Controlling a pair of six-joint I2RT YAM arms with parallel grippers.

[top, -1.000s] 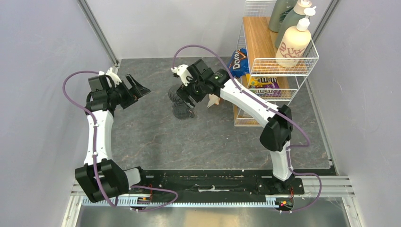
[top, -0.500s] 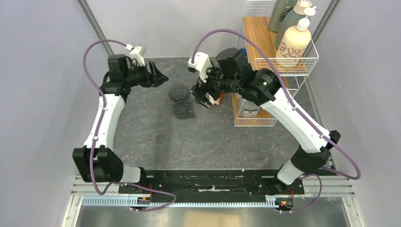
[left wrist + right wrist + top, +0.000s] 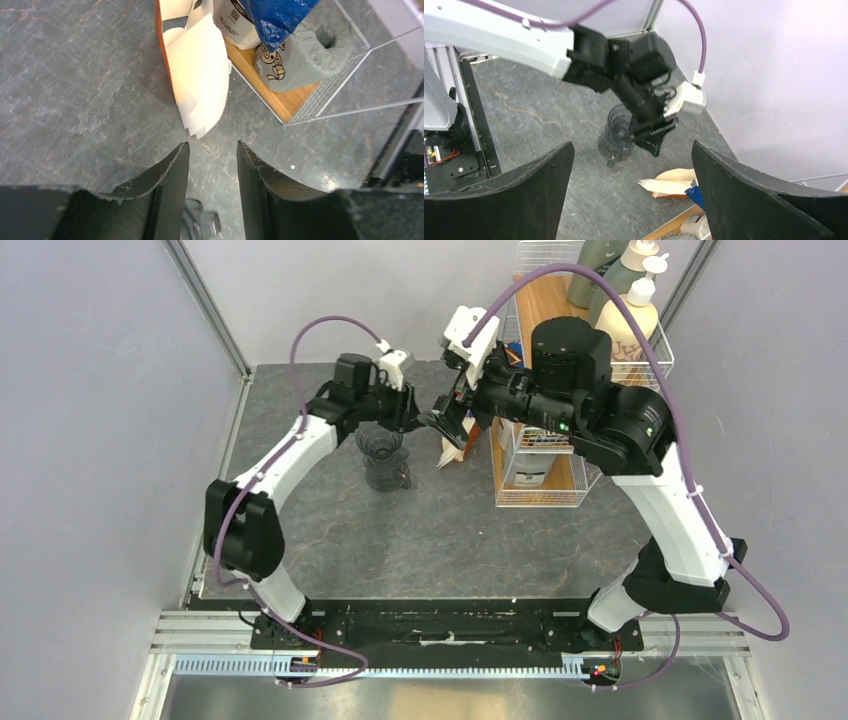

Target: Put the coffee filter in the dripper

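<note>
The dripper (image 3: pixel 380 443), a dark smoky ribbed cup, stands mid-table, also seen from above in the right wrist view (image 3: pixel 620 125). No loose cone of coffee filter shows. Only a flat beige-and-white packet (image 3: pixel 452 450) with white paper leaves (image 3: pixel 200 75) sticking out leans by the shelf. My left gripper (image 3: pixel 420 422) hangs just right of the dripper, its jaws (image 3: pixel 212 147) partly narrowed and open on nothing, tips a little short of the paper. My right gripper (image 3: pixel 458 418) is held high above the packet, wide open (image 3: pixel 632 145) and empty.
A clearer glass jug with a handle (image 3: pixel 390 478) sits under the dripper. A wire and wood shelf (image 3: pixel 560 360) at the back right holds bottles, a blue snack bag (image 3: pixel 280 17) and a grey roll (image 3: pixel 300 55). Grey walls close in on three sides.
My left arm swung right, past the dripper toward the packet, while its jaws narrowed. My right arm lifted up and away from the dripper, its jaws staying wide.
</note>
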